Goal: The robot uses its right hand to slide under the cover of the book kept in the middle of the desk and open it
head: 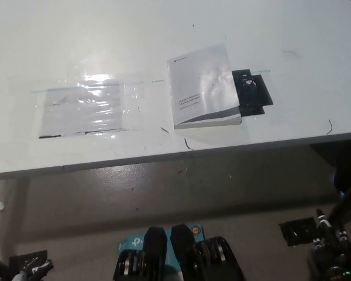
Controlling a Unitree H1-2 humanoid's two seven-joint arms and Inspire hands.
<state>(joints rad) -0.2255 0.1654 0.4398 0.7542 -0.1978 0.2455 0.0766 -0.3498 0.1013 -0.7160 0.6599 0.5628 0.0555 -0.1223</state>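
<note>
A closed book [202, 86] with a white and grey cover lies on the white desk [292, 35], near its front edge and slightly right of the middle. Its right side rests over a flat black piece [256, 93] taped to the desk. My black right hand [332, 249] hangs low at the bottom right, below and in front of the desk edge, far from the book. Its fingers are too dark and small to read. My white left hand shows at the bottom left corner.
A clear plastic sheet [85, 108] is taped flat on the desk left of the book. The desk's front edge [164, 157] runs across the middle of the view, with grey floor [164, 193] below it. A small black square [296, 231] lies on the floor beside my right hand.
</note>
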